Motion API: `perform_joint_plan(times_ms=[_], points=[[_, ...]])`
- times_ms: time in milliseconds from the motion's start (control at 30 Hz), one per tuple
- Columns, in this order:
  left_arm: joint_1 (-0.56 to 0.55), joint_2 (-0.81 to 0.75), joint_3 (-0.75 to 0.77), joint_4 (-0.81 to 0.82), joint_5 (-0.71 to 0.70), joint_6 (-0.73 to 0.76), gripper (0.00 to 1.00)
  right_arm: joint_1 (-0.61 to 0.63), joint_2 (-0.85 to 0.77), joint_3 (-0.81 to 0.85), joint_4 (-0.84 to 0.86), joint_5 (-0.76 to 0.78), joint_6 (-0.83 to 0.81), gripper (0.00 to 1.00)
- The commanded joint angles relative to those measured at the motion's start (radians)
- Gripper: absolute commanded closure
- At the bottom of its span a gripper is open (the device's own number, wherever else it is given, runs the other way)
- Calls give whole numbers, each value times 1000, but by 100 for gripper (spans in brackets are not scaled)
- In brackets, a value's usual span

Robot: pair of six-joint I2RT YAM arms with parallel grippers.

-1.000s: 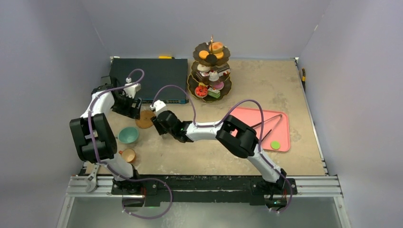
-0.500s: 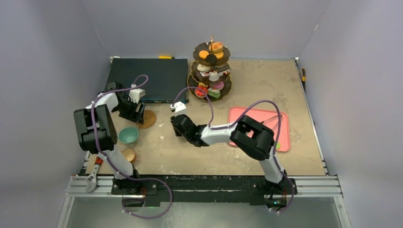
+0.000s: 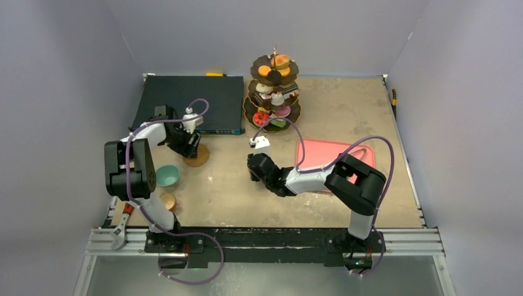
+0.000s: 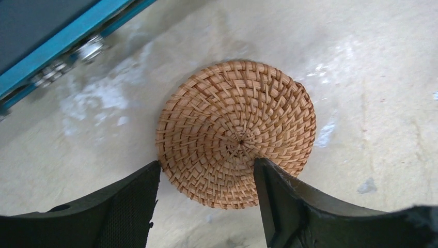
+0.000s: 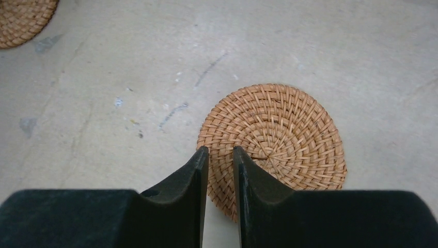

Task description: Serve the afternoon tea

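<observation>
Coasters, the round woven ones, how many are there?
2. The first coaster lies under the left end effector by the dark box; the second coaster sits mid-table at the right end effector.

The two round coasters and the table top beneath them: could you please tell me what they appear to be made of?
The left coaster and right coaster: probably woven rattan or similar plant fibre, natural tan, matte; thin strands spiral outward from the centre in a basket weave. The table top: hard-looking, matte beige surface with pale blotches and scuffs, perhaps concrete or a stone-look sheet; unclear which.

Robotics lab, 2 bench-bolted arms (image 3: 126, 169), grey enclosure walls (image 3: 68, 74), alu rail (image 3: 265, 243)
</observation>
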Motion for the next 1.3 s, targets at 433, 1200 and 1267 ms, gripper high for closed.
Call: perform_joint_plan(times_ms=[433, 1200, 1267], points=[[-248, -59, -116, -3, 88, -142, 36, -112, -32, -60, 54, -132, -109, 73], [-218, -193, 238, -286, 87, -49, 17, -48, -222, -12, -8, -32, -147, 45], [-162, -201, 294, -371, 93, 13, 13, 2, -205, 55, -24, -37, -150, 39]])
